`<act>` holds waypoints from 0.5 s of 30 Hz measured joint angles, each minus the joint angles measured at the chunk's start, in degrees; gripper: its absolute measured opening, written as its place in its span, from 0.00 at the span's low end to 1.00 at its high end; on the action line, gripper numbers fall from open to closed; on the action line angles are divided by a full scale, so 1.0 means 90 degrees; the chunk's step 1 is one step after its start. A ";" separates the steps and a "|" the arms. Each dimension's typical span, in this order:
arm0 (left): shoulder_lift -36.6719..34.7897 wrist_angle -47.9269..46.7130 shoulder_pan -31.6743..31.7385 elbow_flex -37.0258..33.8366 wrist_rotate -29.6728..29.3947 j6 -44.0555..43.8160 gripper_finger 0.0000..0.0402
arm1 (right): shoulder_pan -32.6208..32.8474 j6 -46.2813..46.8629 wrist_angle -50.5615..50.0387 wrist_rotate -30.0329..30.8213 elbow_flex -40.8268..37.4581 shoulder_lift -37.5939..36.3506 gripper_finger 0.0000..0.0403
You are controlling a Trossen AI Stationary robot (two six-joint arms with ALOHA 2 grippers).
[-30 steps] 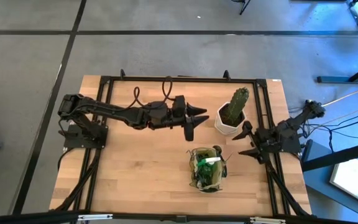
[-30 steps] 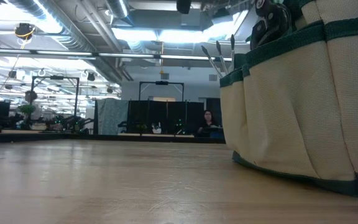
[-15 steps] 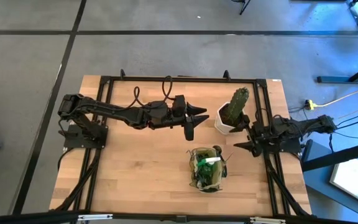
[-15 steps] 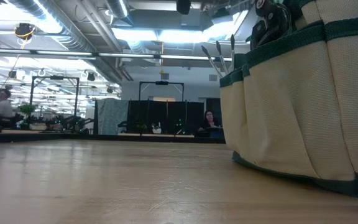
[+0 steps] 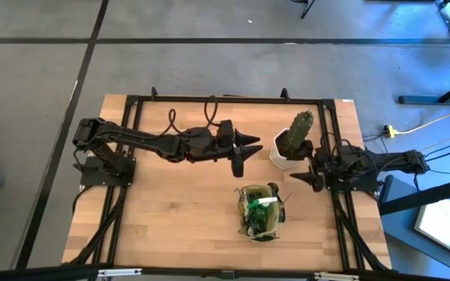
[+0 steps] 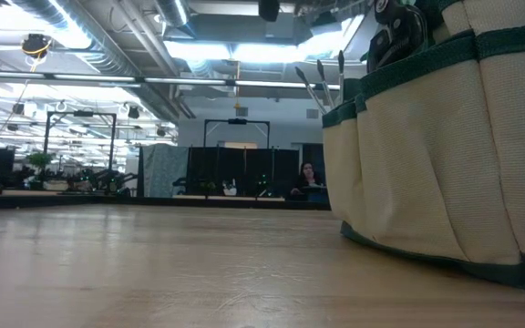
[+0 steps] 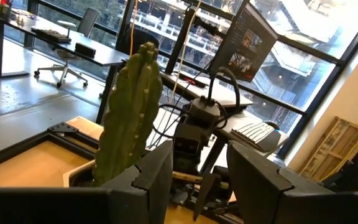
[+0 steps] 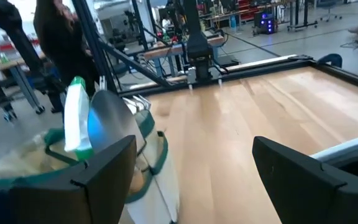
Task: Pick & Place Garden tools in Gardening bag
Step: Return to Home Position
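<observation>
The cream gardening bag (image 5: 261, 213) stands on its base near the table's front edge and fills the right of the low view (image 6: 445, 146). Garden tools stick up out of it: a spray bottle (image 8: 76, 118), a silver trowel blade (image 8: 112, 121) and black shears handles (image 6: 397, 32). My left gripper (image 5: 243, 153) hangs open above the table's middle, pointing level at the cactus (image 7: 129, 112), with nothing between its fingers. My right gripper (image 5: 307, 165) is open at the right edge, between pot and bag, with nothing between its fingers either.
A cactus in a white pot (image 5: 291, 145) stands at the far right, close to both grippers. Black frame rails (image 5: 131, 156) run around the table. Bare wood (image 5: 170, 211) lies left of the bag. A person (image 6: 306, 178) sits in the room behind.
My right arm has swung round at the table's right edge. Its gripper has turned and shifted a little toward the far edge, nearer the white pot, and stays open. The bag and its tools have not moved.
</observation>
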 joint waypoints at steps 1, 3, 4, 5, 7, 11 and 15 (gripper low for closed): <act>0.0000 -0.0043 0.0000 0.0000 0.0000 -0.0002 0.36 | 0.0000 0.0117 0.0020 -0.0002 0.0002 0.0002 0.80; 0.0000 -0.0107 0.0000 -0.0002 0.0002 -0.0001 0.36 | -0.0004 0.0435 0.0077 -0.0036 0.0015 0.0002 0.80; 0.0000 -0.0113 0.0000 -0.0002 0.0002 0.0000 0.36 | -0.0002 0.0565 0.0102 -0.0082 0.0018 0.0002 0.80; 0.0000 -0.0114 0.0000 -0.0002 0.0002 0.0000 0.36 | 0.0000 0.0642 0.0124 -0.0126 0.0019 0.0002 0.80; 0.0000 -0.0116 0.0000 -0.0002 0.0001 0.0000 0.36 | 0.0000 0.0649 0.0155 -0.0141 0.0017 0.0002 0.80; 0.0000 -0.0120 0.0000 -0.0002 0.0002 0.0003 0.36 | 0.0002 0.0500 0.0143 -0.0184 0.0010 0.0005 0.80; 0.0000 -0.0118 0.0000 -0.0002 0.0002 0.0002 0.36 | 0.0002 0.0492 0.0141 -0.0181 0.0010 0.0005 0.80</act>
